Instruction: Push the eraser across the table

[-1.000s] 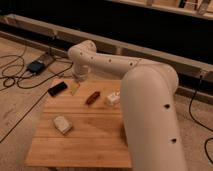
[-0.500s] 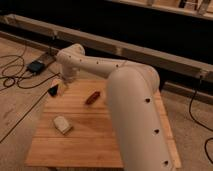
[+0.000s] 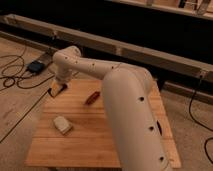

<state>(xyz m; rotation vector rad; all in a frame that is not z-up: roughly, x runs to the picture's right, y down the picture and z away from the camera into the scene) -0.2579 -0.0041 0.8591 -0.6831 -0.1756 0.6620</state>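
The light wooden slatted table (image 3: 115,135) fills the middle of the camera view. My white arm reaches over it from the lower right to its far left corner. The gripper (image 3: 58,88) is at that corner, right at the table's left edge. The black eraser is partly hidden behind the gripper, and I cannot tell whether the two touch.
A small red-brown oblong object (image 3: 91,98) lies near the table's far middle. A pale beige block (image 3: 62,125) lies on the left half, nearer to me. Cables and a dark box (image 3: 36,66) lie on the floor to the left. A dark rail wall (image 3: 150,50) runs behind.
The arm has swung left and the gripper has moved to the table's far left corner. The black eraser, seen by that corner before, is now partly hidden.
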